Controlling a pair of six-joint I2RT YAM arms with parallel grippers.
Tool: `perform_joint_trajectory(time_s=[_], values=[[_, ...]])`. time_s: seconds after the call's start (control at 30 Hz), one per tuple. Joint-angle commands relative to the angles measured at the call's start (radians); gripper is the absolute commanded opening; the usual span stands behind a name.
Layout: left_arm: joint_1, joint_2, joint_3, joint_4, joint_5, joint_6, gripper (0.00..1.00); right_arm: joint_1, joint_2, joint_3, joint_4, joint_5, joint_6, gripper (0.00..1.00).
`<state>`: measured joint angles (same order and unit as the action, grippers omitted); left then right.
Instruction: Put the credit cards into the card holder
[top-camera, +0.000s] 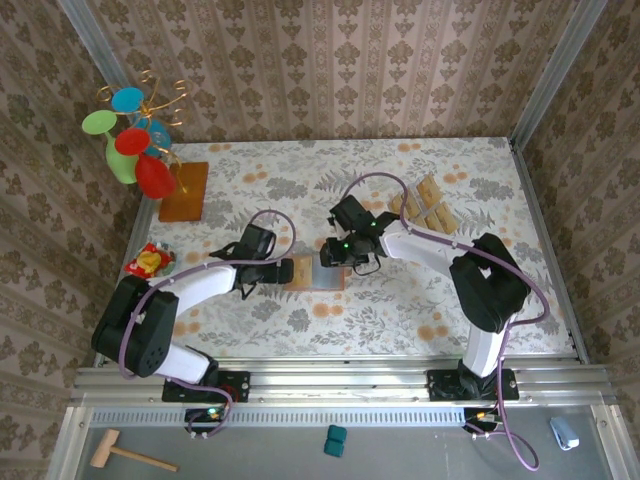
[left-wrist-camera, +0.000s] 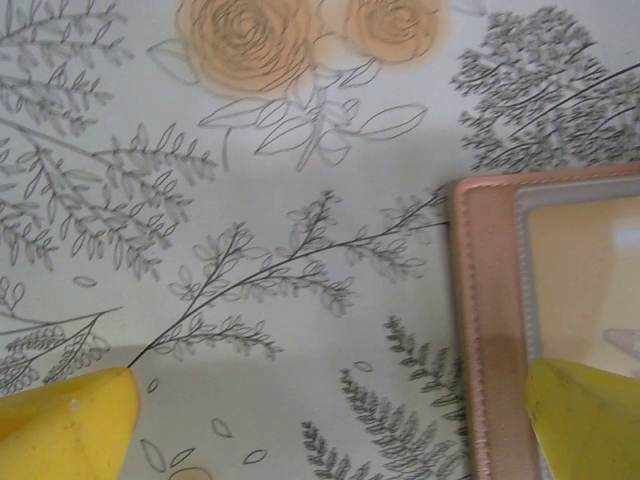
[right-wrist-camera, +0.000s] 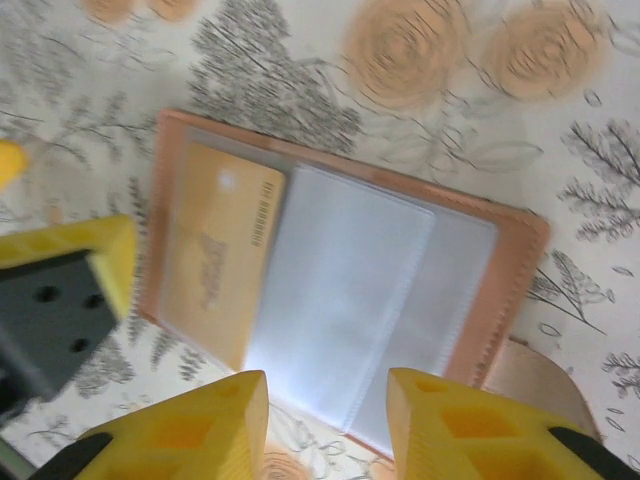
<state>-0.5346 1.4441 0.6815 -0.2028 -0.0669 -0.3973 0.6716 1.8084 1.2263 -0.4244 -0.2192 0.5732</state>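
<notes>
Card holder (left-wrist-camera: 487, 330) edge sits between left gripper's (left-wrist-camera: 320, 440) spread fingers.

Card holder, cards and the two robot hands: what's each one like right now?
card holder: open, lying flat
gold card: tucked in the holder's end pocket
other cards: lying outside the holder, not yet put in
left gripper: open, at the holder's edge
right gripper: open, holding nothing, above the holder
</notes>
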Motion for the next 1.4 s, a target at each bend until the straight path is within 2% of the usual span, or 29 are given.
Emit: perform_joint_trajectory(time_s=[0.0,0.27,0.6,1.07,1.37], values=[[-0.024,-0.014,0.040,-0.026,0.019,0.018,1.00,0.001,-0.008,-0.048,0.043,-0.011,0.038,0.39],[-0.069,0.022,0.056,-0.021,-0.008,0.024,1.00,0.005,0.021,-0.088,0.128,-0.063,0.092,0.40],[-0.115,0.027,0.074,-0.012,-0.025,0.038,1.00,-0.001,0.045,-0.099,0.144,-0.042,0.102,0.40],[-0.210,0.090,0.118,0.024,-0.058,0.035,1.00,-0.049,-0.010,-0.149,0.162,-0.046,0.107,0.40],[-0.228,0.136,0.141,0.010,-0.102,0.049,1.00,-0.050,-0.011,-0.156,0.185,-0.068,0.117,0.39]])
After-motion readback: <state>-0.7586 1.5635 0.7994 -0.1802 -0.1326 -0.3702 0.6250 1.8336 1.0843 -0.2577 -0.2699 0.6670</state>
